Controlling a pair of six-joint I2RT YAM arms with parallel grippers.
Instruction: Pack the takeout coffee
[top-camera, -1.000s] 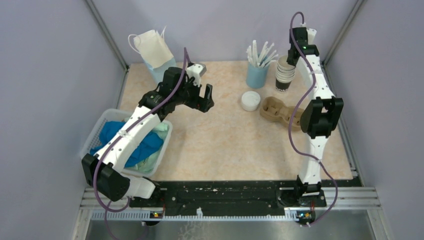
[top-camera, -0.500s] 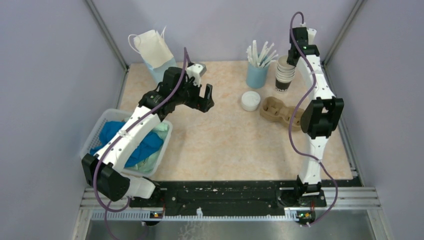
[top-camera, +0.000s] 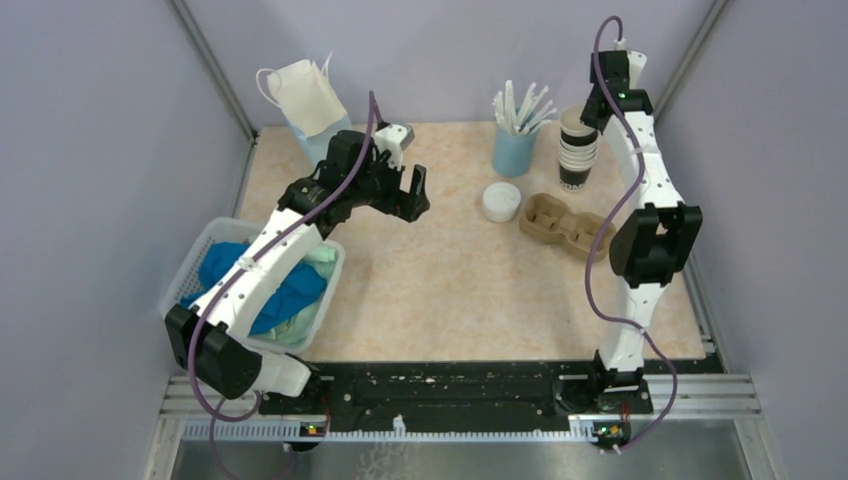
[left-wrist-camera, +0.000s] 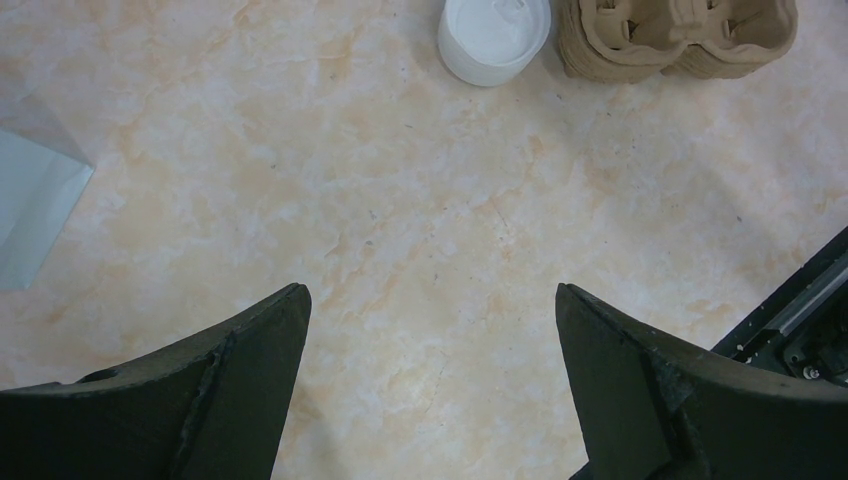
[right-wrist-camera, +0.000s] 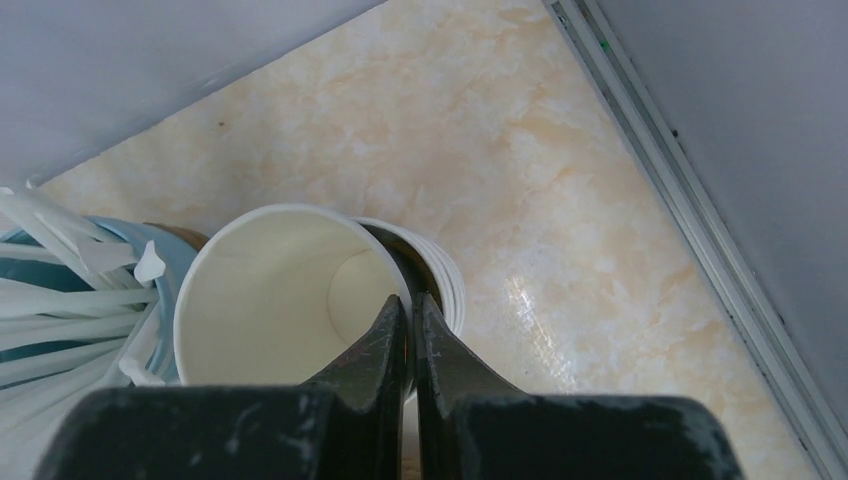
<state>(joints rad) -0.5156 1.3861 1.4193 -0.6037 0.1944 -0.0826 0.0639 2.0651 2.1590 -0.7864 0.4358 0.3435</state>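
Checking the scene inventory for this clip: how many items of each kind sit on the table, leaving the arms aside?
Paper bag: 1
Basket of cloths: 1
Blue holder of white stirrers: 1
Paper cup stack: 1
Loose white lid: 1
Cardboard cup carrier: 1
Total: 6

You're viewing a matt paper cup (right-wrist-camera: 270, 300), a rough pulp cup carrier (left-wrist-camera: 680, 35), a glossy tabletop (right-wrist-camera: 560, 290) and the right gripper's (right-wrist-camera: 411, 310) matt fingers (right-wrist-camera: 385, 345).
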